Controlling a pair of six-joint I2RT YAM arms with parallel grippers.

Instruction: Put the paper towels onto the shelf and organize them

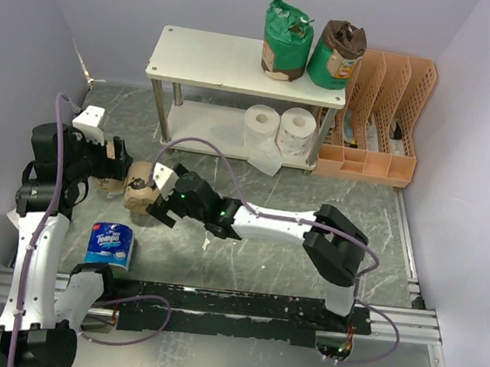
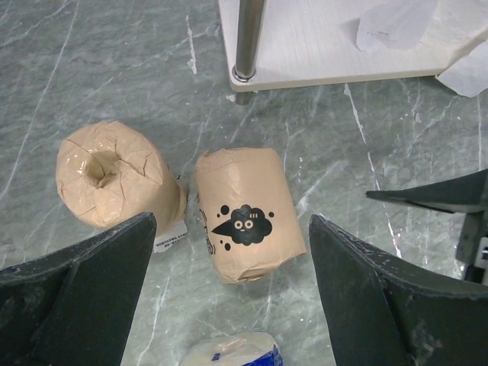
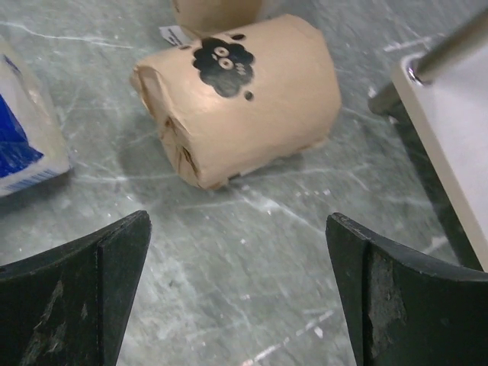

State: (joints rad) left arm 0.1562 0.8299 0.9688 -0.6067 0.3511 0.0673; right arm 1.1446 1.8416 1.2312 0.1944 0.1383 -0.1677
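Observation:
Two green-wrapped rolls (image 1: 286,41) (image 1: 337,55) stand on the shelf's top board (image 1: 214,58). Two bare white rolls (image 1: 259,128) (image 1: 296,132) stand on its lower board. A tan roll with a black cloud print (image 1: 142,187) (image 2: 248,217) (image 3: 244,99) lies on its side on the table. A second tan roll (image 2: 107,183) stands upright beside it. The blue Tempo roll (image 1: 109,246) (image 3: 23,130) stands nearer the front. My left gripper (image 1: 117,166) (image 2: 232,221) is open above the two tan rolls. My right gripper (image 1: 157,199) (image 3: 236,221) is open, just short of the lying roll.
An orange slotted file rack (image 1: 379,119) stands right of the shelf. A loose sheet trails from a white roll over the lower board's edge (image 1: 269,161). A shelf post (image 2: 248,38) stands close behind the tan rolls. Purple walls close in both sides.

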